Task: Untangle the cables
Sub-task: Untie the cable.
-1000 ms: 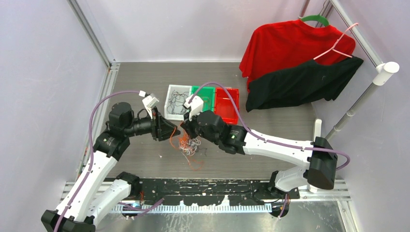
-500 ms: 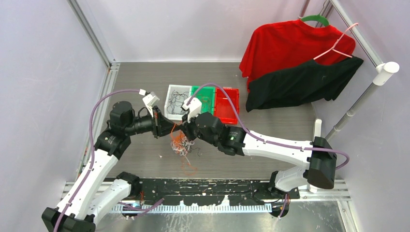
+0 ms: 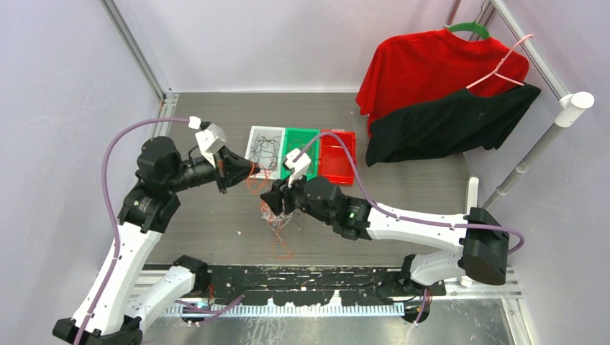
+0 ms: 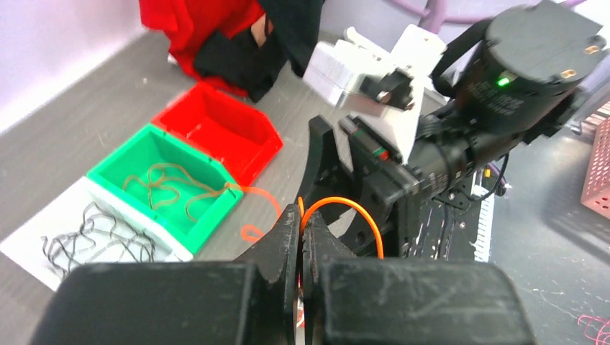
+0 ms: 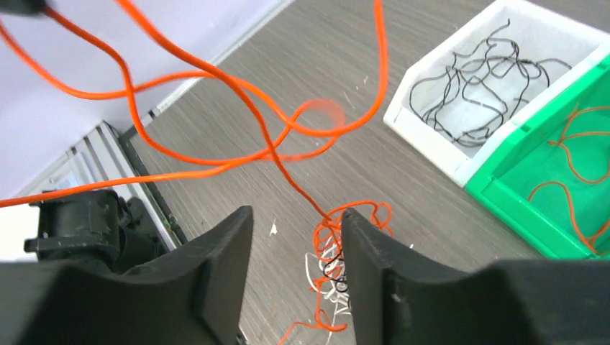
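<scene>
The cable tangle [image 3: 275,215] lies before a row of bins [image 3: 337,154].

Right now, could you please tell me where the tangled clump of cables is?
In the top view, the clump lies on the table centre, just beneath the right end effector and nearer the arm bases than the white bin.

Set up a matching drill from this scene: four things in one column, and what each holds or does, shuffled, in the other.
Things:
1. white bin
2. green bin
3. red bin
4. left gripper

States:
A. shut on an orange cord
B. black cords inside
C. nothing seen inside
D. orange cords inside

Pairs: 1-B, 2-D, 3-C, 4-A
</scene>
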You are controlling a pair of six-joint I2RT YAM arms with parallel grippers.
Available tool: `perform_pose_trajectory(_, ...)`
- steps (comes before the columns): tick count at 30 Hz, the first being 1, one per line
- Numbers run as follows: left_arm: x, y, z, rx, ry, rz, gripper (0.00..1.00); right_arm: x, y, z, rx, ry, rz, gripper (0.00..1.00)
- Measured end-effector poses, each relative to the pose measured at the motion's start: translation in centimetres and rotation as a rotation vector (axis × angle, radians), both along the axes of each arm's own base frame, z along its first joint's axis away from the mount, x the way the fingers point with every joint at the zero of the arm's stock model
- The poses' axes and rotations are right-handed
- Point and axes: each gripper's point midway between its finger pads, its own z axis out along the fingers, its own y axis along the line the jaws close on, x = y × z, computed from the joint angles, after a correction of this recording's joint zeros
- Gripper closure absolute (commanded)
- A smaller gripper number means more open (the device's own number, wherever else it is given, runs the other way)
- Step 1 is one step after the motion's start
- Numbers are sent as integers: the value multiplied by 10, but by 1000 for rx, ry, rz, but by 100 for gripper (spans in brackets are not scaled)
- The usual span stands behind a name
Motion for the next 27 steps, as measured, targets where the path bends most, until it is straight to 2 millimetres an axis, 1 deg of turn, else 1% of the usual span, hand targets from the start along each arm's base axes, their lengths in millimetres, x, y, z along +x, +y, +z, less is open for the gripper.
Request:
perform_pose_trajectory(2,-4,-1,15,-7,-37,-20,100,2,1,5,30,-15,-8,41)
perform_pose_trajectory(4,-9,-1,24,-13,-54,-40,100,5,3,13,60,-32,-13,40)
perform_pose_trajectory(8,-17,-4,25,-18,-32,-78,100,10,6,31,122,-73,-28,41)
perform_pose_trajectory(10,-19,-5,24,-20,-4,-93,100,13,7,35,139,-88,-34,43)
perform_pose_trajectory(13,-21,-7,26,-29,32,-109,100,16,11,37,151,-108,-42,48)
perform_pose_trajectory(16,-26,-9,34,-44,51,-126,100,18,13,36,164,-117,-44,51)
perform_pose_trajectory(18,-30,-9,43,-60,56,-138,100,18,14,32,170,-119,-44,51)
perform_pose_trajectory(20,-33,-10,52,-75,57,-147,100,18,16,24,168,-118,-40,52)
perform_pose_trajectory(23,-37,-10,69,-96,44,-158,100,18,19,3,150,-106,-33,53)
perform_pose_trajectory(27,-40,-11,96,-121,0,-167,100,16,19,-31,111,-78,-25,54)
